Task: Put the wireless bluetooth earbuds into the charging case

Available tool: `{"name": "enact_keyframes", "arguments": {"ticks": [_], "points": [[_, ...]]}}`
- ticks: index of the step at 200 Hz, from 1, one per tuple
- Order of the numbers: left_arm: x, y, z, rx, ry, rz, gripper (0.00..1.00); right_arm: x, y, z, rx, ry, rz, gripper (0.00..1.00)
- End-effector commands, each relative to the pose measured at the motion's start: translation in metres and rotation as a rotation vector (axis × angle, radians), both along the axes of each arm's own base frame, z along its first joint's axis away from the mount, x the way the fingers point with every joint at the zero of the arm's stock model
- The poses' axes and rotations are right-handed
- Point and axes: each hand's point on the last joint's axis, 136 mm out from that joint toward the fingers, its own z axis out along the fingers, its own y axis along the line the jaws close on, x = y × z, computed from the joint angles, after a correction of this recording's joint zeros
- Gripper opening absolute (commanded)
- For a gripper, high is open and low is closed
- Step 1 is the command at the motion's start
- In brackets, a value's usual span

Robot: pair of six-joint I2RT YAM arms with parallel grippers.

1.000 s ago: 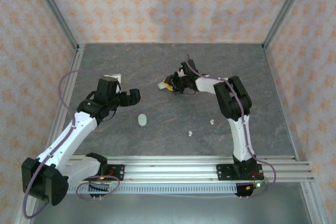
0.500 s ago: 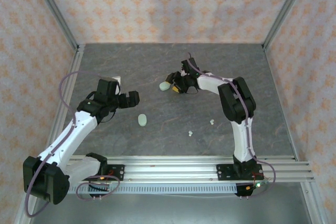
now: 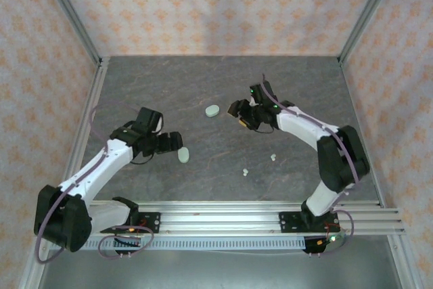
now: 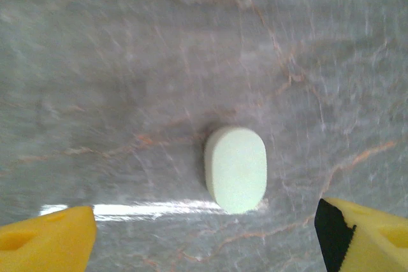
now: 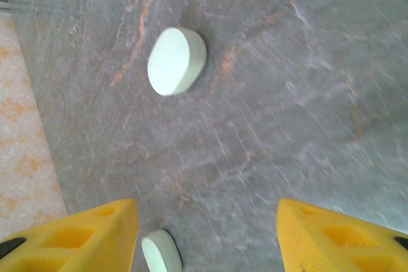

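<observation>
Your left gripper [image 3: 174, 143] hovers over the table [image 3: 155, 79], jaws spread wide and gripping nothing. From its wrist you see the two yellow fingers [image 4: 51, 243] in the bottom corners. The near case [image 4: 235, 169] lies flat on the grey stone just ahead of them, in line with the gap and touching neither; from above, it sits just beside the gripper's tip.

On the other side, your right gripper [image 3: 239, 116] is released too; its yellow fingers [image 5: 76, 234] stand apart with bare table between them. The far case [image 3: 212, 110] lies flat on the table near it, to its left from above, clear of both fingers; the right wrist view has it well ahead of the fingers, tilted across the frame. A pale piece [image 5: 160, 251] sits at the bottom edge of that view, just beside one finger; the frame cuts it off, but it is the near case.

Two earbuds [image 3: 245, 171] lie loose on the table, nearer the bases than either case; they are close to each other, well apart from both cases and in neither, and nearer your right arm than your left.
</observation>
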Motion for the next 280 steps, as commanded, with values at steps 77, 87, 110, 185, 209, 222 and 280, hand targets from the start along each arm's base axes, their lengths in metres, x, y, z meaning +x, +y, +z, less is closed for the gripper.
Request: {"name": "enact_keyframes", "arguments": {"ticks": [77, 87, 110, 185, 209, 222, 280], "points": [[0.01, -0.048, -0.052, -0.001, 0.183, -0.114, 0.71, -0.052, -0.05, 0.015, -0.07, -0.084, -0.073, 0.62], [0.013, -0.05, -0.056, 0.015, 0.198, -0.129, 0.7, -0.053, -0.054, 0.016, -0.073, -0.089, -0.078, 0.62], [0.014, -0.054, -0.063, 0.037, 0.239, -0.164, 0.64, -0.056, -0.062, 0.016, -0.078, -0.094, -0.089, 0.63], [0.014, -0.068, -0.064, 0.121, 0.276, -0.314, 0.35, -0.064, -0.077, 0.018, -0.107, -0.115, -0.095, 0.64], [0.017, -0.097, -0.054, 0.131, 0.232, -0.463, 0.33, -0.069, -0.084, 0.024, -0.114, -0.134, -0.097, 0.65], [0.016, -0.114, -0.049, 0.137, 0.209, -0.541, 0.34, -0.071, -0.088, 0.024, -0.115, -0.137, -0.105, 0.65], [0.011, -0.158, -0.051, 0.257, 0.166, -0.803, 0.47, -0.08, -0.096, 0.018, -0.095, -0.133, -0.136, 0.66]]}}
